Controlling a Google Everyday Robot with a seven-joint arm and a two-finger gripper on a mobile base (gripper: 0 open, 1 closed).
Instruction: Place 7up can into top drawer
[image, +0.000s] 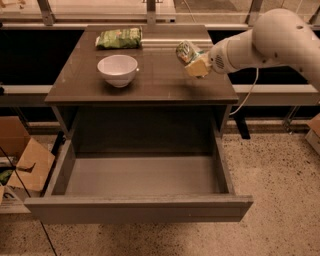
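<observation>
The 7up can (186, 50), green and white, is tilted in my gripper (194, 61), which is shut on it and holds it above the right part of the dark brown table (150, 82). My white arm (270, 42) reaches in from the right. The top drawer (140, 180) stands pulled open below the table, its grey floor bare, its flat front panel (137, 209) nearest the camera.
A white bowl (118, 69) stands on the table's left-middle. A flat green snack bag (119, 38) lies at the back left. Cardboard boxes (22, 162) sit on the floor at the left. A cable (247, 92) hangs at the right.
</observation>
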